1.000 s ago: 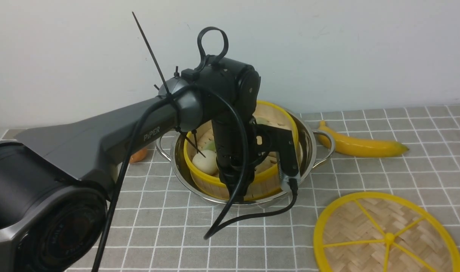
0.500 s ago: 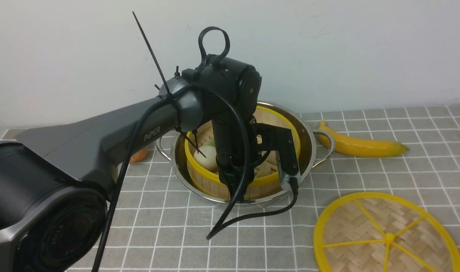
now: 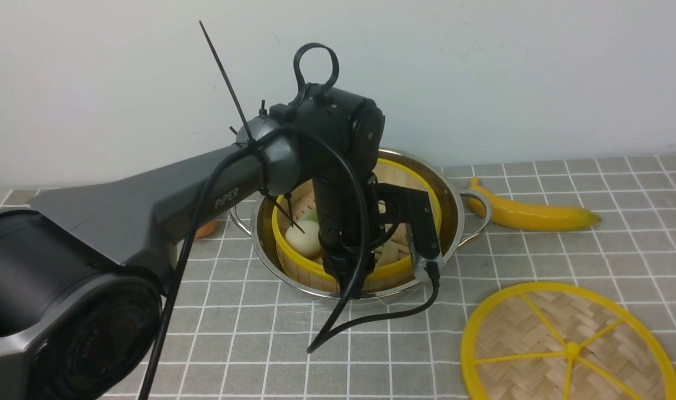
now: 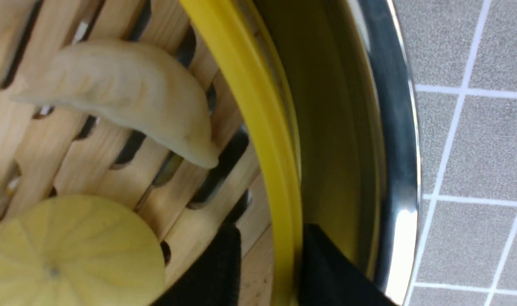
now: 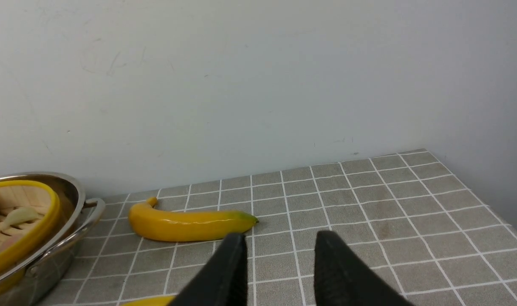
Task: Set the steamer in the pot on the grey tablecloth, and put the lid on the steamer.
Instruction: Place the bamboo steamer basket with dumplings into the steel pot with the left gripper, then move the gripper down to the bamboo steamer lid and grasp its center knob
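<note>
Grey tablecloth (image 3: 537, 244) covers the whole surface up to the wall. Left arm (image 3: 149, 205) comes in from the near left corner, wrist bent down over the pot, black cable (image 3: 371, 319) looping off it onto the cloth. Pot (image 3: 453, 214) stands by the far edge, a bit left of ctr, upright, loop handles out to either side. Lid (image 3: 571, 347) lies flat at the near right corner, spokes up, partly cut by the frame, well apart from the pot. Steamer (image 3: 301, 275) sits inside the pot, level.

Banana (image 3: 529, 214) lies along the far edge, stem end just beside the pot's right handle. Left gripper (image 4: 270, 229) points down at the steamer's near side, fingers astride the yellow rim: one inside the basket, one btwn basket & pot wall. Jaws parted, inner finger clear of the rim, no clamp. Right gripper (image 5: 281, 238) is above the cloth, banana beyond its fingers, jaws apart, nothing btwn them.

On the steamer slats: white bun (image 3: 301, 238), dumpling (image 4: 126, 93), pale yellow bun (image 4: 71, 250). Small orange item (image 3: 206, 228) left of the pot, mostly hidden by the arm.
</note>
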Tool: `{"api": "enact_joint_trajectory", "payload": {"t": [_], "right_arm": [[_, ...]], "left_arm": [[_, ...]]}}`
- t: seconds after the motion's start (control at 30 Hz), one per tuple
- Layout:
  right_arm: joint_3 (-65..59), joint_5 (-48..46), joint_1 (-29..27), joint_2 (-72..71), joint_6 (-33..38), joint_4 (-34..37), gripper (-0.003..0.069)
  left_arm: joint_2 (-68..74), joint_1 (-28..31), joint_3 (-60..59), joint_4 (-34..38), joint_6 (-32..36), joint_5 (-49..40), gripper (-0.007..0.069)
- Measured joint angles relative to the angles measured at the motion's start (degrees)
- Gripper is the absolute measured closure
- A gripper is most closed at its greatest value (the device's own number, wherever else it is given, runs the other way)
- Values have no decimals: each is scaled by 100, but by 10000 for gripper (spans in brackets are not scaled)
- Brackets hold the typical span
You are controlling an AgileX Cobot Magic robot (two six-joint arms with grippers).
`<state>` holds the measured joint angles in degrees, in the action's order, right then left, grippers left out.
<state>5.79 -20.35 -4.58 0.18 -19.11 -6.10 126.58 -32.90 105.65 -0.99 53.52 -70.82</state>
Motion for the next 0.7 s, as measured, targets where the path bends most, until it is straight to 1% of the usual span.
{"api": "enact_joint_trajectory", "payload": {"t": [0.1,0.13,0.2,0.27,0.3,0.4,0.53,0.7], "right_arm": [[0,0,0,0,0,0,414],[0,0,0,0,0,0,414],[0,0,0,0,0,0,414],[0,0,0,0,0,0,414],[0,0,0,0,0,0,414],[0,0,0,0,-4,0,414],[0,0,0,0,-4,0,414],[0,0,0,0,-6,0,414]], "left_arm": [[0,0,12,44,-44,59,372],[0,0,12,42,-45,65,368],[0,0,23,47,-151,65,318],[0,0,30,47,-212,65,285],[0,0,30,47,-212,65,281],[0,0,207,-69,-411,54,239],[0,0,660,-167,-834,-60,223],[-6,0,1309,-320,-1406,69,223]]}}
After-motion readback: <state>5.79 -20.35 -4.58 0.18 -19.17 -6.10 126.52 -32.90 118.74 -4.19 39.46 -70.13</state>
